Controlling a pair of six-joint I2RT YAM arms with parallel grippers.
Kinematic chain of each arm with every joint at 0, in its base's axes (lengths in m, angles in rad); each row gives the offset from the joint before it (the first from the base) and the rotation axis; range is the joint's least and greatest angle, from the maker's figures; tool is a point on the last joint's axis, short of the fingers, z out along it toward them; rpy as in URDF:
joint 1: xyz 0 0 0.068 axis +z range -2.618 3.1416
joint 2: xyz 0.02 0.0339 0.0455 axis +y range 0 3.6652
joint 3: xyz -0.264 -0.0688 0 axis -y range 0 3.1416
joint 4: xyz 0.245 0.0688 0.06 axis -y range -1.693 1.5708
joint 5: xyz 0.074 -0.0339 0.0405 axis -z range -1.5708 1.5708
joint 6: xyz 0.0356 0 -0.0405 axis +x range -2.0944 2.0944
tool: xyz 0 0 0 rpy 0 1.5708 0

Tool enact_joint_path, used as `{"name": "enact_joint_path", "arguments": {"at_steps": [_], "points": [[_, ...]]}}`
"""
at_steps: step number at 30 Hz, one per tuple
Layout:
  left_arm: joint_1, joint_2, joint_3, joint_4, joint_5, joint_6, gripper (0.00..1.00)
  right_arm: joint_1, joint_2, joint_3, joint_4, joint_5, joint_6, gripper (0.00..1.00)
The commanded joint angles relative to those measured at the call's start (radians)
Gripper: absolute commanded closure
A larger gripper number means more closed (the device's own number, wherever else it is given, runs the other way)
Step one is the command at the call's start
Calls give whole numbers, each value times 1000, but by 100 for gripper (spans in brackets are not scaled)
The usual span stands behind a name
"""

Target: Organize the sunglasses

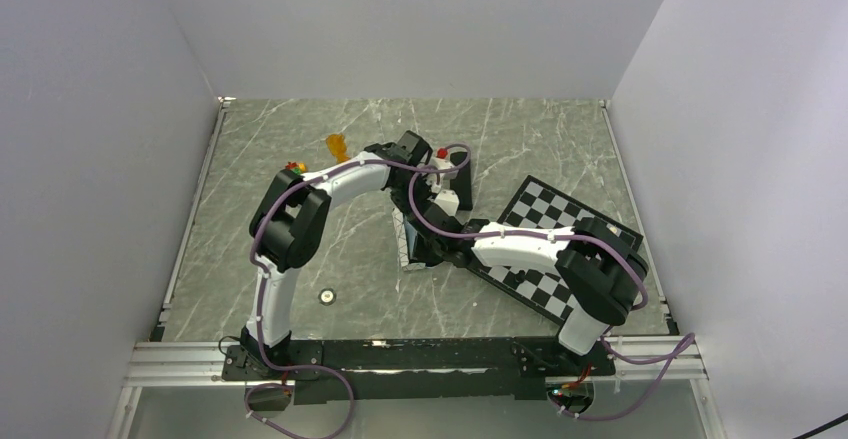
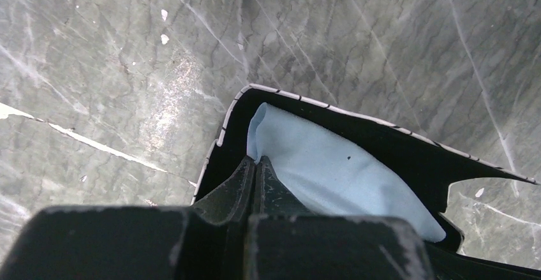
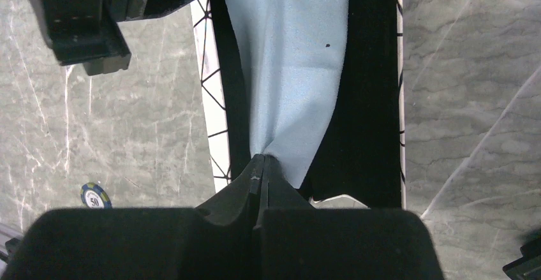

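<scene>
Above the patterned case (image 2: 395, 145), left gripper (image 2: 255, 163) and right gripper (image 3: 258, 160) clamp shut on the blue cloth (image 2: 319, 165). Best moved together, evenly.

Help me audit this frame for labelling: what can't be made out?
- Black wire sunglasses: in no view; whether anything hides them cannot be told.
- Orange sunglasses: top view only, too small for detail.
- Case: in the top view mostly covered by the left arm and right arm; cut by the right wrist frame's top edge.
- Under the cloth: hidden by the cloth in both wrist views.
</scene>
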Motion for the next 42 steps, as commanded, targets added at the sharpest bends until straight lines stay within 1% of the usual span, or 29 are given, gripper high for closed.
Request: {"name": "enact_joint_path", "arguments": {"at_steps": [1,5,10,17,27,42], "points": [[20,-34,-41,115,46,33,97,0,-10,1,33,-22,-3,100],[40,-41,-55,116,71,26,98,0,-14,-4,44,-24,-2,100],[43,-72,-68,108,48,28,99,-2,-11,2,47,-35,-5,100],[43,-77,-35,40,11,24,100,0,-13,-1,52,-43,-1,100],[42,-94,-62,71,-5,18,100,-1,-22,-8,59,-58,0,100],[43,-95,-57,43,-65,7,100,-1,-20,-18,48,-55,8,100]]}}
